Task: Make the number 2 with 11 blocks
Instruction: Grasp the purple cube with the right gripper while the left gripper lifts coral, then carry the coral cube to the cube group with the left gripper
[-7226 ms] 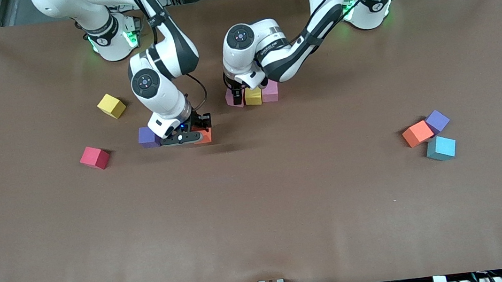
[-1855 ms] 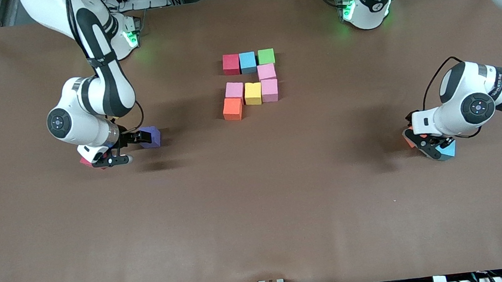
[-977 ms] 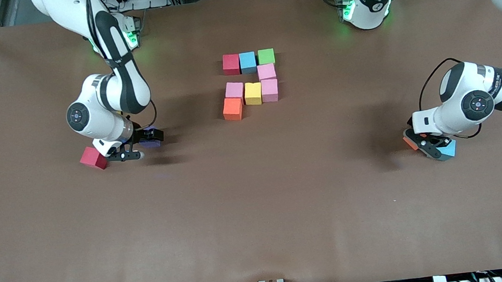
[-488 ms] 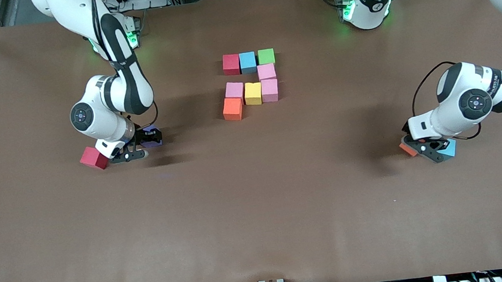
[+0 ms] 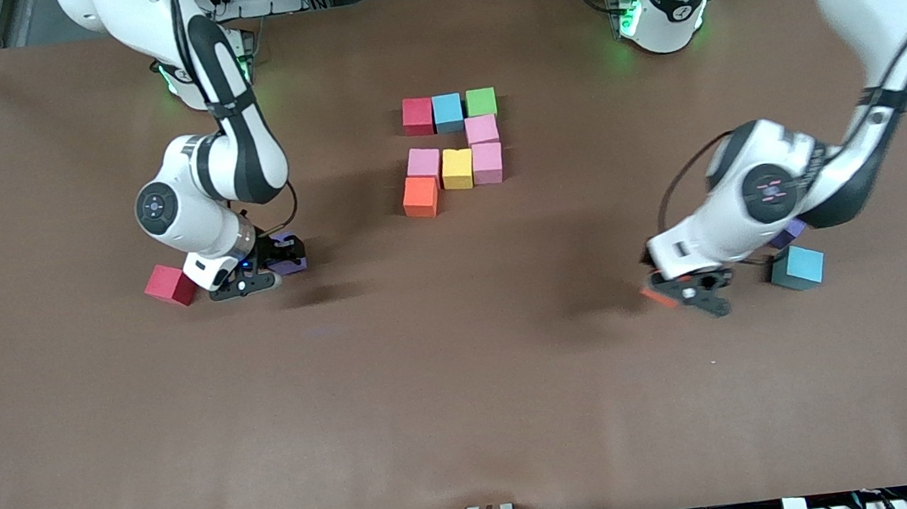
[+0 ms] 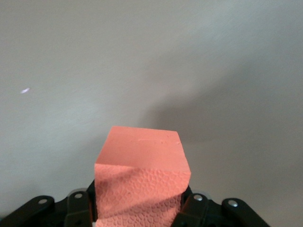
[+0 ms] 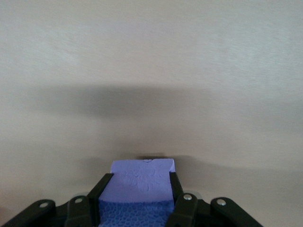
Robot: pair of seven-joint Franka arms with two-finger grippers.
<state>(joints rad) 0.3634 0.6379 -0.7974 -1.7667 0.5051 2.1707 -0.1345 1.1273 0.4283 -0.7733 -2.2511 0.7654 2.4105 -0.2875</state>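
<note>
Eight blocks form part of the number 2 (image 5: 454, 148) in mid-table: red (image 5: 418, 116), light blue (image 5: 447, 112) and green (image 5: 480, 102) in a row, then a pink (image 5: 481, 129), then pink, yellow (image 5: 457, 169) and pink, then an orange (image 5: 420, 197). My right gripper (image 5: 277, 263) is shut on a purple block (image 5: 289, 259) low at the table, beside a loose red block (image 5: 169, 285); the right wrist view shows that purple block (image 7: 141, 182) between the fingers (image 7: 177, 189). My left gripper (image 5: 683, 294) holds an orange block (image 5: 656, 295) above the table; in the left wrist view, this orange block (image 6: 141, 172) fills the jaws.
A loose light blue block (image 5: 796, 267) and a purple block (image 5: 788, 232), partly hidden by the left arm, lie toward the left arm's end. The brown table (image 5: 471, 406) is bare nearer the front camera.
The right gripper has closed on the purple block. The left gripper has lifted the orange block away from the light blue and purple blocks and carried it toward mid-table.
</note>
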